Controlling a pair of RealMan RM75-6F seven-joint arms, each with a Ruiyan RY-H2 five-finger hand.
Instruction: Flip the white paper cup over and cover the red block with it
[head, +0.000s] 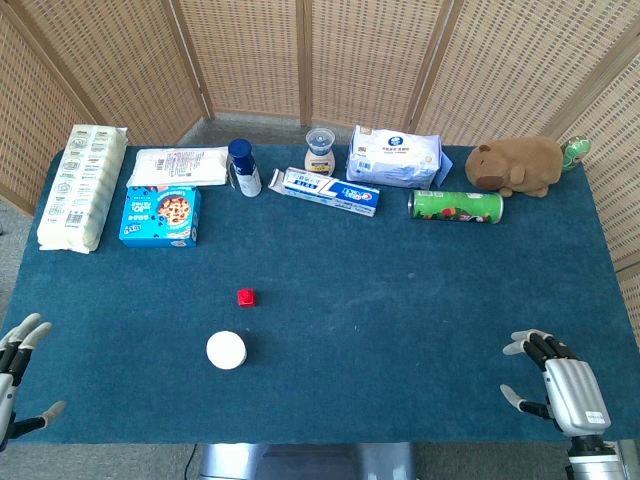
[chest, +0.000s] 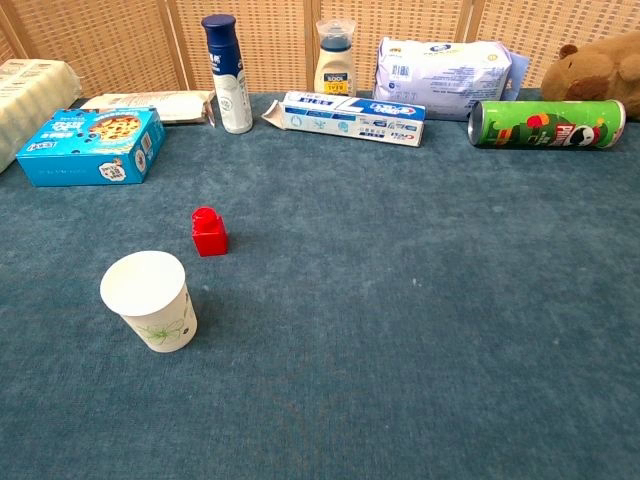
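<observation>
Near surface's front-left: white paper cup (chest: 148, 299) upright, mouth up; red block (chest: 209, 231) just behind, apart. Left hand (head: 18, 372), right hand (head: 557, 385) released, fingers spread, at front corners.

White cup (head: 226, 350) near red block (head: 246, 297)

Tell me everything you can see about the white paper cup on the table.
The white paper cup is a small tapered cup, wider at its rolled rim than at its base, apparently of thin paper. A faint green plant-like print shows low on its side. It stands upright, mouth up, and looks empty. It rests on the blue tablecloth, nearer the robot than the red block and apart from it. Nothing else touches it; neither hand is on it.
</observation>
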